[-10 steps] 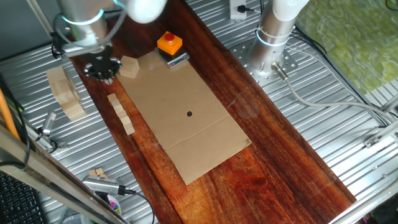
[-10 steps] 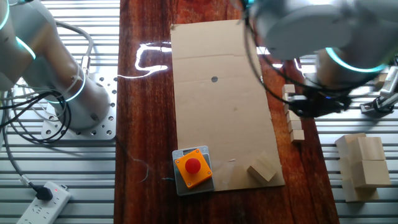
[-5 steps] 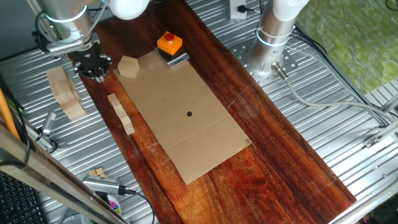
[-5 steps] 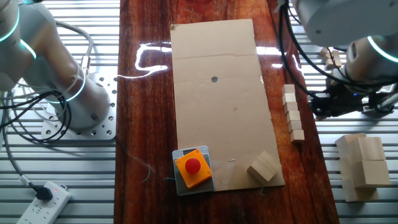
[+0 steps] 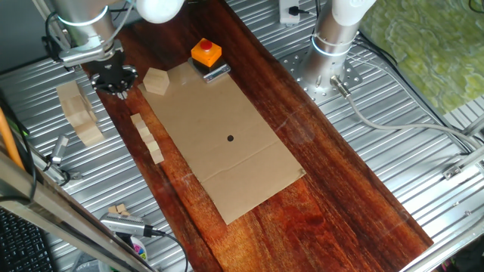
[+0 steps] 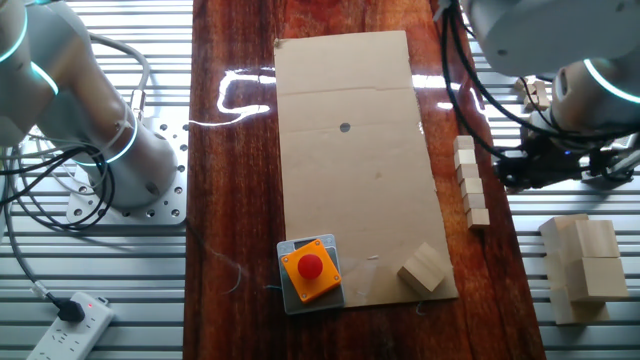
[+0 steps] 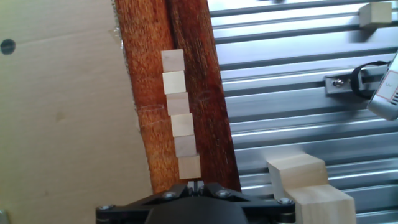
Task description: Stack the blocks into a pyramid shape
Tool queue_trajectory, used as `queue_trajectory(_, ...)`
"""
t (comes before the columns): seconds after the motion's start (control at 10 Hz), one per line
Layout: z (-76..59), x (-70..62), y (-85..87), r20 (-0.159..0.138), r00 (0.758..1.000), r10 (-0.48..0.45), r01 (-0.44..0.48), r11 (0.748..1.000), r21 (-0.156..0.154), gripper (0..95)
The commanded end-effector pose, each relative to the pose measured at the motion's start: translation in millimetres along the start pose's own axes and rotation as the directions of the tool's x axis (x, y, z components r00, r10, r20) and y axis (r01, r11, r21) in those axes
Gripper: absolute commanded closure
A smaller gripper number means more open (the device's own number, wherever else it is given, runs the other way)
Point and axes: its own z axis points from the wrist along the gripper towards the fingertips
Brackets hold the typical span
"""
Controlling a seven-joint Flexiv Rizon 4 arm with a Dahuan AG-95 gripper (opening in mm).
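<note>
Your tool (image 7: 195, 186) hangs over the near end of the block row, and from the hand view its fingertips look drawn close together with nothing between them; in the fixed views the tool (image 5: 113, 78) is only a dark cluster, so that closed state is my best reading, not a sure one. It grips no block.

The blocks (image 7: 179, 113) lie flat in a single file of six, touching end to end, on the dark wooden surface (image 6: 235, 200) just beside the edge of the cardboard sheet (image 6: 355, 150). In the other fixed view the same row (image 6: 470, 182) sits between the cardboard and the tool's wrist.

As for progress: nothing is stacked. No block rests on another, so I'd judge the pyramid not yet begun. Every layer is left to build: base, middle and top.

The larger faceted wood chunk (image 5: 156, 80) on the cardboard corner and the big wooden slabs (image 6: 582, 265) off on the ribbed metal stand apart from the row.
</note>
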Motion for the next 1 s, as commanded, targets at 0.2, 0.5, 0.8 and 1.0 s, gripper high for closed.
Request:
queue_trajectory(0.2, -0.6, -0.3, 0.2, -0.021, 1.0, 0.011, -0.011, 1.0, 0.006, 95.0)
queue_trajectory(0.5, -0.6, -0.3, 0.2, -0.027, 0.999, 0.034, -0.034, 0.999, 0.003, 95.0)
queue_trajectory(0.8, -0.6, -0.3, 0.2, -0.033, 0.999, 0.014, -0.014, 1.0, -0.002, 95.0)
queue_trajectory(1.0, -0.6, -0.3, 0.2, -0.028, 0.999, -0.021, 0.021, 1.0, -0.001, 95.0)
